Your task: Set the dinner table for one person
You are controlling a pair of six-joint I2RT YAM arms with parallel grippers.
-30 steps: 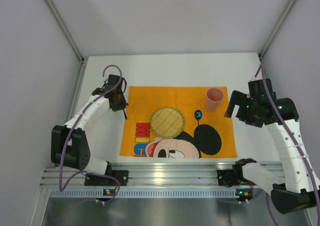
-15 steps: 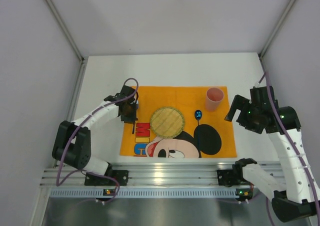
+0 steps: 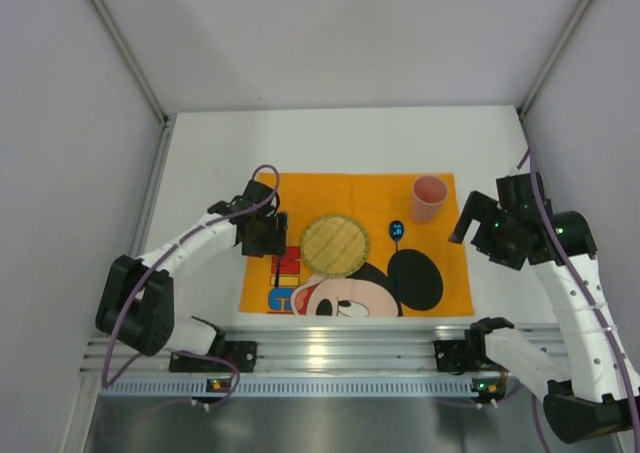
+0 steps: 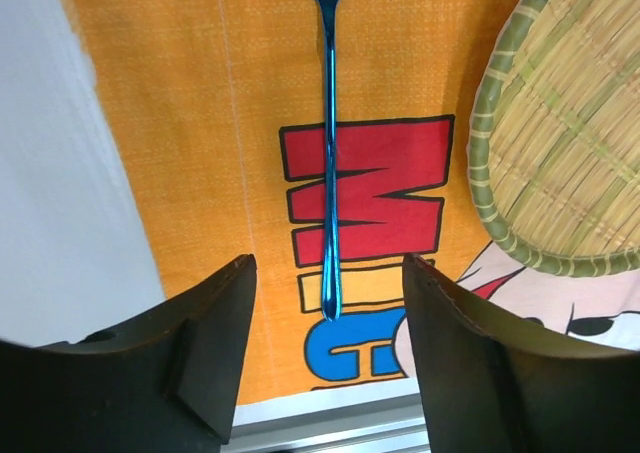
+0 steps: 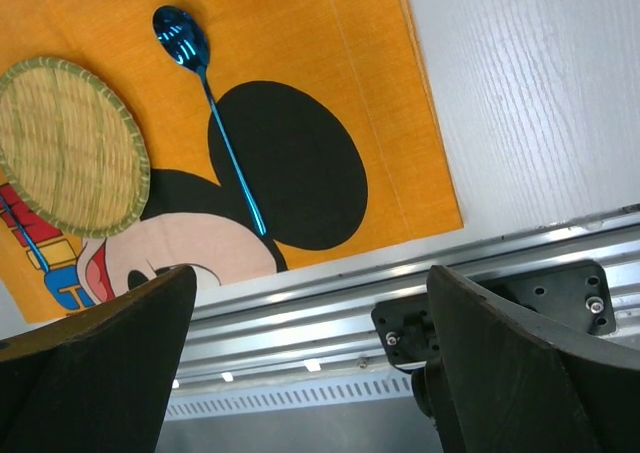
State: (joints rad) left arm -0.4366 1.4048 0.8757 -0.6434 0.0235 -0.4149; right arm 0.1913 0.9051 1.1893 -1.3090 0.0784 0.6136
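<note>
Near rail: grey aluminium mounting rail (image 3: 330, 348) along the near edge, just shy of the mat's near hem.
Mat: orange cartoon-mouse cloth mat (image 3: 330, 191), spread flat on the large plain white dinner table (image 3: 340, 138), roughly central.
Fork: slim metallic-blue fork (image 4: 329, 173), flat on the mat's left part, handle toward the near edge, just beside the plate and apart from it.
Plate: round woven straw plate with a green rim (image 3: 336, 244), at the middle of the mat.
Spoon: slim metallic-blue spoon (image 5: 230, 143), right of the plate, handle across the black ear, bowl pointing away.
Cup: pink plastic cup (image 3: 429, 199), upright at the mat's far right corner.
Done, by the look of it: mat, plate, fork, spoon and cup all placed in a tidy one-person layout.
Left, as a judgement: little or nothing; no knife or napkin anywhere in view, so probably only backing the arms off.
Left gripper (image 4: 328, 263): low over the fork's handle end, jaws spread well wider than the handle, touching nothing, holding nothing.
Right gripper (image 5: 310, 273): hanging off the mat's right edge over bare table, jaws wide apart and empty.
</note>
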